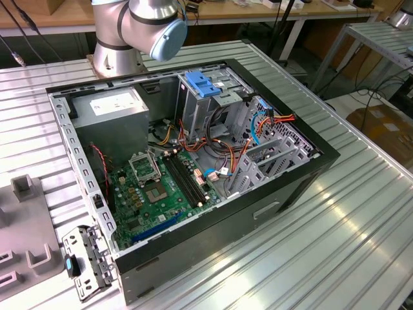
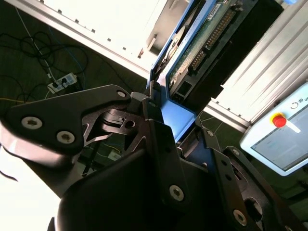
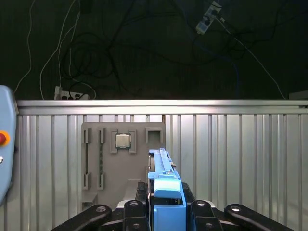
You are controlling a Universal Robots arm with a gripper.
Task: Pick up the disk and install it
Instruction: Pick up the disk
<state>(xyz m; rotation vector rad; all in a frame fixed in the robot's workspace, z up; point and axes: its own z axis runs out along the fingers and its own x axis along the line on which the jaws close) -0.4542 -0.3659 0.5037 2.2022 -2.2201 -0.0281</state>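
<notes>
The hand (image 3: 166,195) grips one disk (image 3: 161,166) edge-on, one grey fixture plate (image 3: 122,168) beyond it.

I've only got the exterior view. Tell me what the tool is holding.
Observer: In both wrist views the tool is shut on the disk, clamping its blue rail.
Operator: Give me the disk's orientation.
Observer: In the second wrist view its green circuit board faces the camera.
Operator: Report what's beyond it.
Observer: In the first wrist view, a processor chip sits in a grey fixture plate on the ribbed table.
</notes>
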